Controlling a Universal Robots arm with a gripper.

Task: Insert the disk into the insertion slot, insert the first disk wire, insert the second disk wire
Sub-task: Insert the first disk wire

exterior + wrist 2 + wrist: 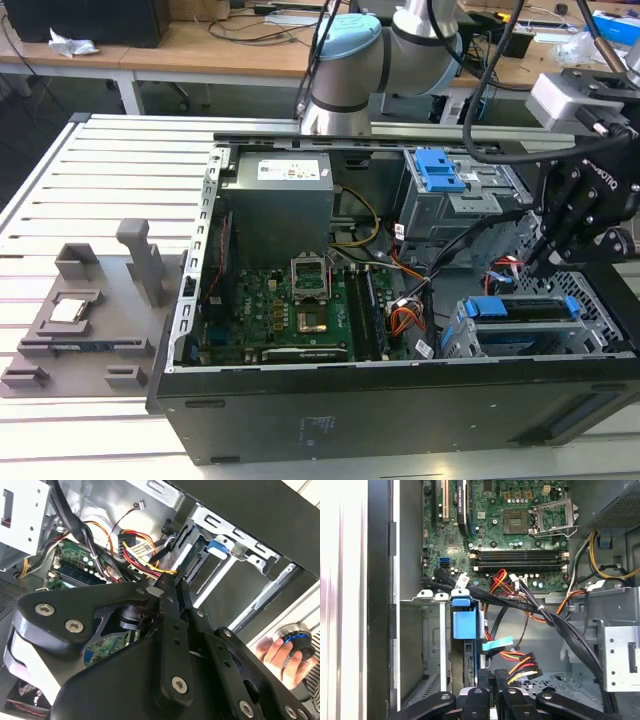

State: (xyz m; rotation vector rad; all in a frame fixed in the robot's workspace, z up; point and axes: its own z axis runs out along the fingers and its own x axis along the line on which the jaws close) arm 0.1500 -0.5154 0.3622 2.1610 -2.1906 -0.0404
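The disk [525, 312], in its blue carrier, sits inside the insertion slot [592, 300], the low perforated cage at the exterior view's right. The carrier's blue end [467, 625] shows in the first wrist view, with a light blue flat wire [497, 644] beside it. My black gripper [537, 264] hangs just behind the cage, over the disk's rear. Its fingers are pressed together on a disk wire, a black plug [522, 661] with red, orange and yellow leads. In the second wrist view these leads [150, 565] end at the gripper [167, 582].
A taller grey cage with a blue latch [440, 172] stands behind the gripper. Black cable bundles [555, 622] cross the case above the motherboard [300, 305]. A person's hand [277, 652] holds a blue-ringed knob outside the case. A grey fixture [90, 310] lies on the table.
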